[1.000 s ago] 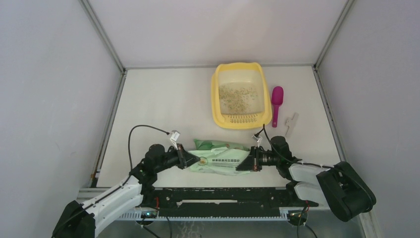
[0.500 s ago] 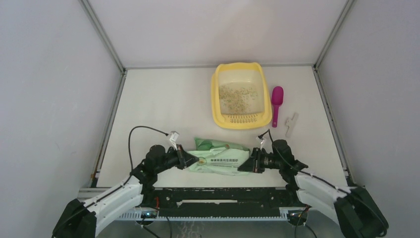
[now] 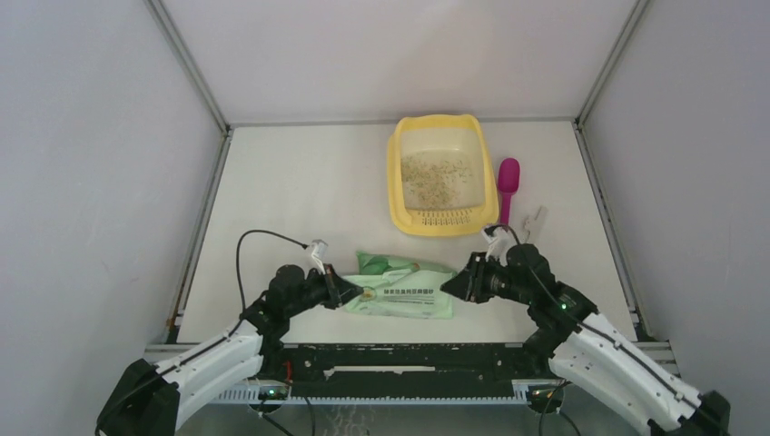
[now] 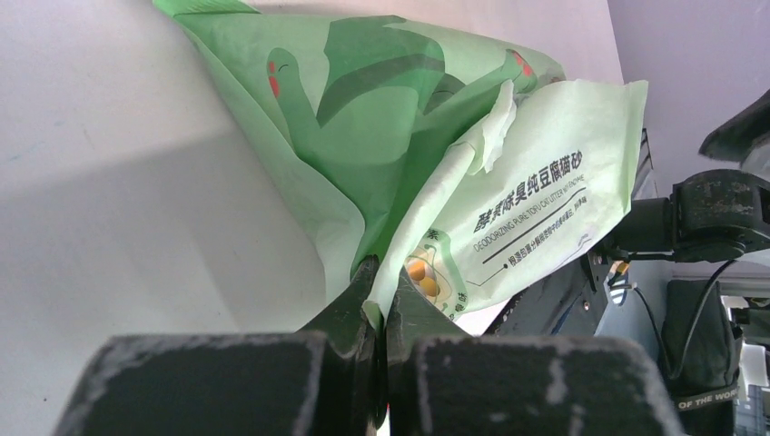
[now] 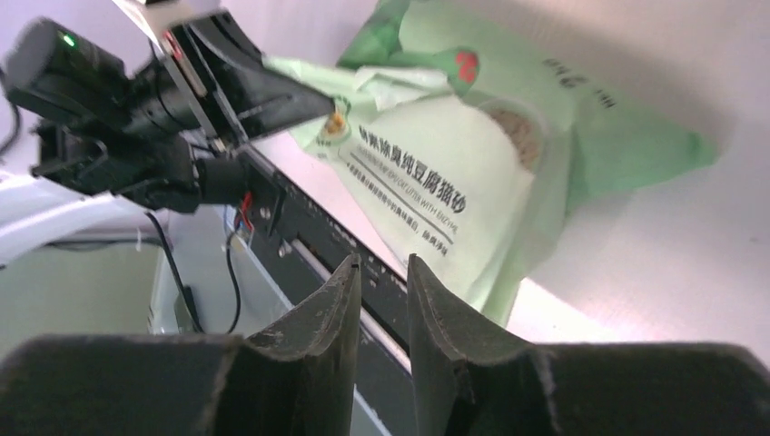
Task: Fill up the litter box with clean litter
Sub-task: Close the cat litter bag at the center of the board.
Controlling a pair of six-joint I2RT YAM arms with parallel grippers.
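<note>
The yellow litter box (image 3: 397,186) stands at the back right with a thin speckled layer of beige clean litter (image 3: 434,173) in it. A light green printed bag (image 3: 404,291) lies flat near the front edge. My left gripper (image 3: 350,292) is shut on the bag's left end; the left wrist view shows the fold (image 4: 399,263) pinched in the gripper (image 4: 377,272). My right gripper (image 3: 457,283) sits at the bag's right end. In the right wrist view it (image 5: 381,263) is slightly open and empty, with the bag (image 5: 454,154) ahead of it.
A magenta scoop (image 3: 507,186) lies right of the litter box. A small white clip (image 3: 534,218) lies beside the scoop's handle, just behind my right wrist. The black base rail (image 3: 409,359) runs along the near edge.
My right gripper has moved up and back from the bag's right end, and its arm has swung out to the right. The bag's right end has settled. The left gripper holds still.
</note>
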